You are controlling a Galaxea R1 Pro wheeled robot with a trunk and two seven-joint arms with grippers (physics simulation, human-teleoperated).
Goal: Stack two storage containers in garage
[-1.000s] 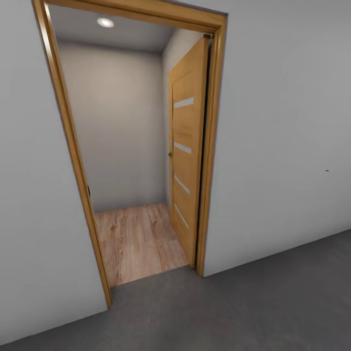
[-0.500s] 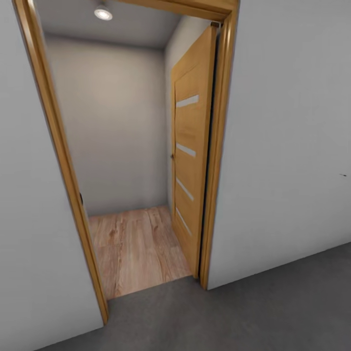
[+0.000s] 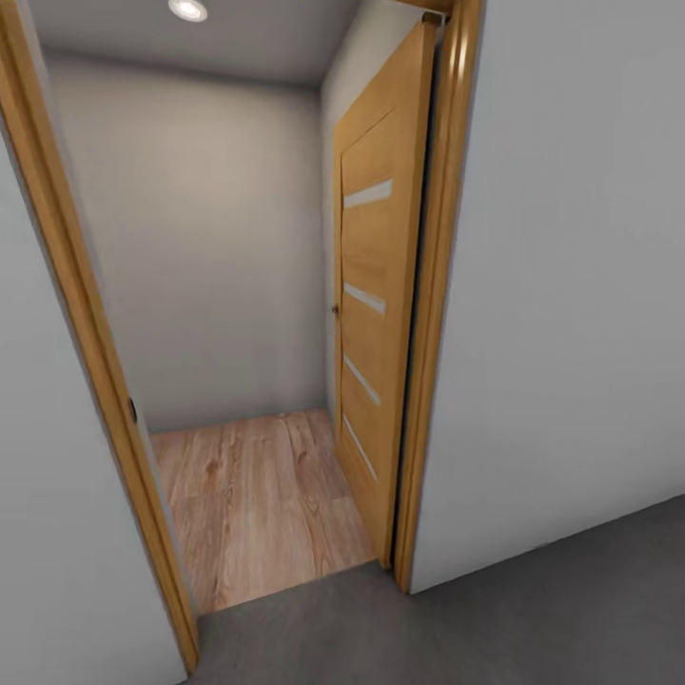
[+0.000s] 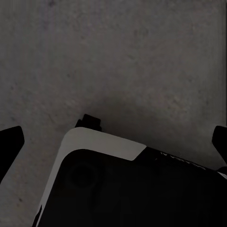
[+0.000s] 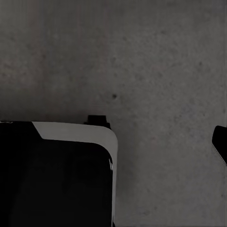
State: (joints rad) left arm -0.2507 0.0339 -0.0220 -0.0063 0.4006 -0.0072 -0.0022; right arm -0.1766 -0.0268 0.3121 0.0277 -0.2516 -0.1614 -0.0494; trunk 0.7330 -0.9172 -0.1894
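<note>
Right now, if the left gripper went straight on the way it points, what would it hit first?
Most likely the dark grey concrete floor: the left gripper points down at it, fingertips apart, nothing between them. How far off the floor lies is unclear.

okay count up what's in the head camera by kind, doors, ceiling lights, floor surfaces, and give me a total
Wooden doors: 1, open
Ceiling lights: 1
Floor surfaces: 2, wood-plank and grey concrete
Total: 4
</note>
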